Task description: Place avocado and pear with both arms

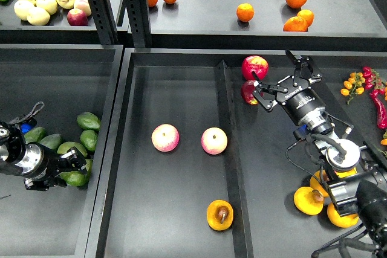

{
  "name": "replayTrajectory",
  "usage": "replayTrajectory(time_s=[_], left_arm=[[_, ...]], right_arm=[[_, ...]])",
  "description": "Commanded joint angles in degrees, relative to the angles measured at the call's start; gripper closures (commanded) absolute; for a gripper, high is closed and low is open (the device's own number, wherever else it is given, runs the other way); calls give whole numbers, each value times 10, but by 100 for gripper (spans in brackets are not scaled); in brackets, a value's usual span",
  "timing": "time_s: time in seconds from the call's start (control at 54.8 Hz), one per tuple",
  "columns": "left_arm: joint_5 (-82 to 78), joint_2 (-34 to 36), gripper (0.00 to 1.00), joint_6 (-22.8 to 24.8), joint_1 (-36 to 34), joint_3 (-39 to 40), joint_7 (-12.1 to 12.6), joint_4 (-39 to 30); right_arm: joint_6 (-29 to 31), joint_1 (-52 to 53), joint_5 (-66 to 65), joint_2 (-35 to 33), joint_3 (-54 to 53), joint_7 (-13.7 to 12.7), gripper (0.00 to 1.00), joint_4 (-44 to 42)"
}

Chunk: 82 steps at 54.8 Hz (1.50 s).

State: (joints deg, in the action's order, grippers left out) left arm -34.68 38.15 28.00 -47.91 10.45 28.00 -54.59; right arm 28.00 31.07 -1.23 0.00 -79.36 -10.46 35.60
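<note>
A pear (219,214), orange-yellow with a dark hollow and stub stem, lies in the middle tray (181,89) near its front, against the divider (233,167). More pears (308,201) lie under my right arm in the right compartment. Several green avocados (89,140) lie heaped in the left tray. None stands out as the bright green one. My left gripper (77,162) is at the heap's near side, its dark fingers open. My right gripper (273,75) is open and empty, just right of two red apples (254,66).
Two pink-and-yellow apples (165,137) (214,141) sit mid-tray. The back shelf holds oranges (245,11) and pale apples (37,5). Red peppers (380,104) and small orange fruits (354,83) lie at the far right.
</note>
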Motion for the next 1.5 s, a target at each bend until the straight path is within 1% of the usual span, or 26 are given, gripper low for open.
replayTrajectory(time_s=[0.0,0.109,0.219,0.31,0.401,0.529,0.547,0.675,0.893,1.149,1.24,1.313,1.368,1.477], left_arm=[[1,0,12,0,0,9,0,4],[11,0,5,0,3,18,0,4],[29,0,1,0,4,40,0,4],[37,-4,1,0,7,70,0,4],[44,-25,1,0,9,120,0,6],[50,-78,1,0,21,211,0,19],[50,-108,1,0,36,255,0,19],[51,-159,1,0,61,322,0,20],[54,-273,2,0,101,461,0,19],[55,-382,2,0,144,603,0,12],[67,-382,2,0,162,659,-6,19],[93,-382,2,0,178,697,-6,20],[114,-382,2,0,189,707,-11,17],[162,-382,2,0,200,720,-34,12]], right_arm=[[0,1,0,0,0,0,0,0],[0,1,0,0,0,0,0,0],[0,0,0,0,0,-1,0,0],[0,0,0,0,0,0,0,0],[0,1,0,0,0,-1,0,0],[0,3,0,0,0,-2,0,0],[0,3,-1,0,0,-7,0,-1],[0,4,-1,0,0,-18,0,-2],[0,4,-4,0,0,-18,0,-1],[0,3,-4,0,0,-18,0,-3],[0,2,-4,0,0,-18,0,-4],[0,2,-4,0,1,-18,0,-4],[0,3,-5,0,1,-20,0,-4],[0,3,-6,0,2,-29,0,-4]])
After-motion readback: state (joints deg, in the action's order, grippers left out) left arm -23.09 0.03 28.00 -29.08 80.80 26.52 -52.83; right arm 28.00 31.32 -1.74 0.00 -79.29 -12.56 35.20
